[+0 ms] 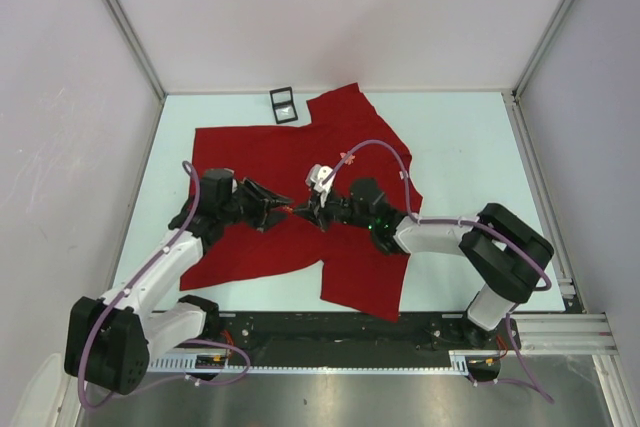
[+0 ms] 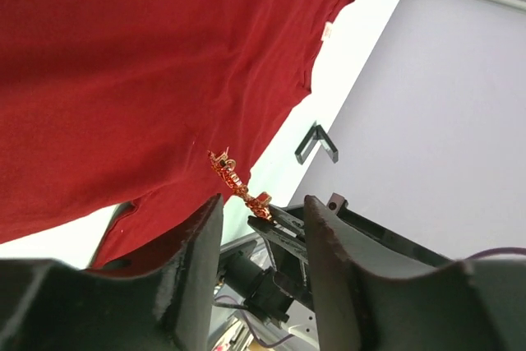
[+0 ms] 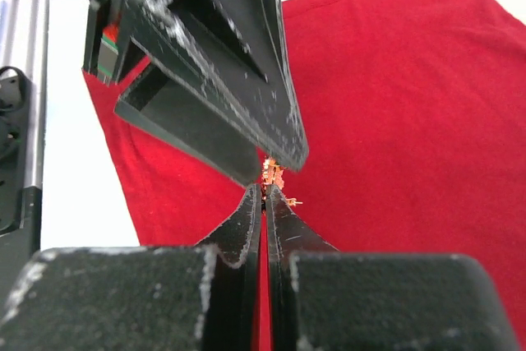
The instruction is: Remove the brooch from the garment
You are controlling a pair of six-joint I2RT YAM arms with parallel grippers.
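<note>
The right gripper [image 3: 264,191] has its two fingers pressed flat together, and at their very tips sits the brooch [image 2: 238,185], a small thing of gold and red, pinched by its lower end; in the right wrist view it pokes up just above the closed tips, at the middle of the frame. The left gripper [image 2: 263,201] faces it nose to nose with its fingers [image 2: 197,252] spread apart; in the left wrist view the brooch slants up from the gap between them toward the centre of the frame, touching neither finger as far as can be seen; its upper end shows in front of the cloth, and whether the pin is through the cloth there cannot be told.

The red T-shirt [image 1: 250,147] lies spread on the pale table [image 1: 460,147], filling the middle of the top view; one part reaches up toward the upper centre, another runs down to the lower centre near the arms' bases; both grippers meet over its middle, the left arm coming in from the lower left, the right arm from the right side. A tiny white tag [image 2: 326,32] shows at the shirt's edge in the upper right of the left wrist view. A small black frame [image 1: 283,104] sits on the table just beside the shirt's upper edge, at the upper centre of the top view.
</note>
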